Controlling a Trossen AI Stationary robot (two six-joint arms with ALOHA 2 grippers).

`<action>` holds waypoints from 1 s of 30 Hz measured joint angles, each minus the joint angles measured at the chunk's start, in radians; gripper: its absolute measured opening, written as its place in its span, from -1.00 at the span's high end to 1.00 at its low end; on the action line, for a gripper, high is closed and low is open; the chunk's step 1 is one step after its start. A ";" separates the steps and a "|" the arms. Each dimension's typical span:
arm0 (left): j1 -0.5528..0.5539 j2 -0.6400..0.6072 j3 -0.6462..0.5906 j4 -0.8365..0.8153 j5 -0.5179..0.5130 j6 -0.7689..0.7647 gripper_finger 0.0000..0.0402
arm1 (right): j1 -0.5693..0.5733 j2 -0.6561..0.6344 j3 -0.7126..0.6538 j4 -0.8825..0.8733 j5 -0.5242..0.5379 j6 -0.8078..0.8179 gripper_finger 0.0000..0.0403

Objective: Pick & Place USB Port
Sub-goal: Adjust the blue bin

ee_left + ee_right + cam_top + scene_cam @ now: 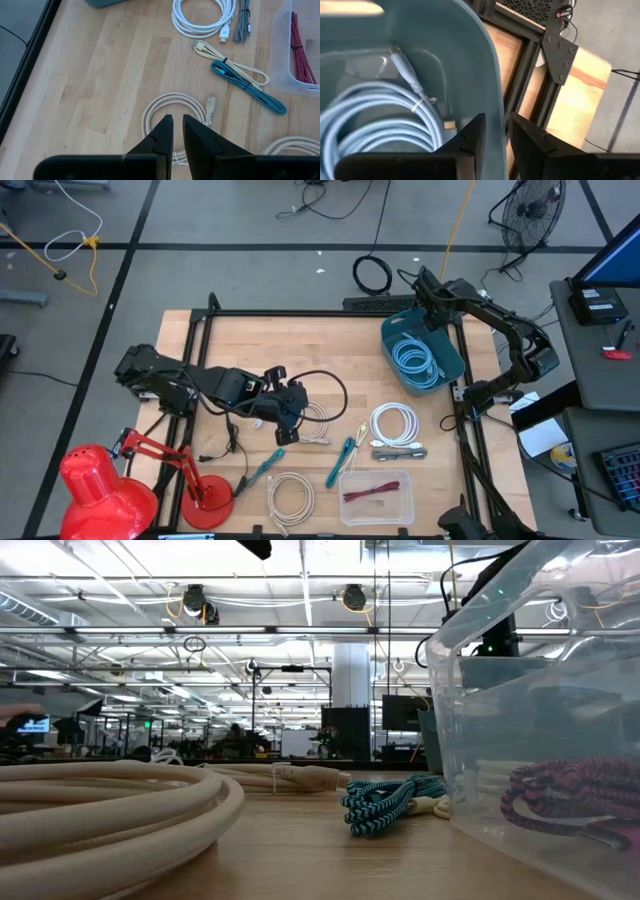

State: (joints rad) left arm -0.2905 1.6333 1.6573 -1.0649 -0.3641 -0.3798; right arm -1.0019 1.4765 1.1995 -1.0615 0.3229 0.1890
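Note:
Several coiled USB cables lie on the wooden table. A cream coil lies flat with its plug beside it. My left gripper hovers above this coil, shut, with nothing between its fingers. A teal bin stands at the far right and holds a light blue cable coil. My right gripper is at the bin's far rim, part open around its wall. My right gripper has the teal bin's wall at the far rim between its two fingers. One finger is inside the bin and the other is outside. The fingers come from above, slanting down. The bin's base is on the table.
A white coil, a grey braided cable, teal braided cables and a second cream coil lie near the front. A clear box holds a red cable. A red lamp stands front left. A black frame borders the table.

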 joint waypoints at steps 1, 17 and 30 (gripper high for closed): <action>0.000 0.000 0.000 0.000 0.000 0.000 0.77 | 0.000 0.000 0.000 0.000 0.000 0.000 0.61; 0.000 0.000 0.000 0.001 0.000 -0.007 0.77 | 0.000 -0.002 -0.021 0.019 -0.047 -0.028 0.96; 0.003 0.000 0.000 0.019 -0.003 0.001 0.77 | 0.038 -0.003 -0.021 0.023 -0.112 -0.203 0.98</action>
State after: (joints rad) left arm -0.2879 1.6333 1.6573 -1.0454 -0.3676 -0.3787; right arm -0.9641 1.4734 1.1782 -1.0380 0.2109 -0.0140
